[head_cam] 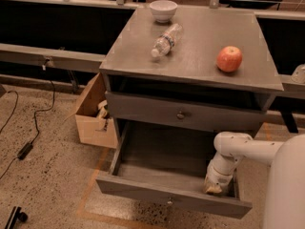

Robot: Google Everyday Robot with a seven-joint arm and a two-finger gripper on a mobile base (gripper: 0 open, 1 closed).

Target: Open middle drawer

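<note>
1. The wide, shallow grey wooden middle drawer (pixel 138 190) stands pulled well out from under the shut drawer above, its bare floor showing. Its small round metal knob (pixel 169 202) sits at the centre of the front panel.
2. I judge the opening done; all that seems left is lifting my arm clear.
3. My claw (pixel 215 189) is down inside that drawer at its right front corner, just behind the front panel. It is clenched; I cannot tell whether it touches the wood.
4. The taller-fronted grey drawer (pixel 143 109) above is shut.
5. On the grey table (pixel 200 56) rest a red apple (pixel 229 58), a clear plastic bottle (pixel 166 41) lying on its side and a white bowl (pixel 163 10), all well apart from my claw.
</note>
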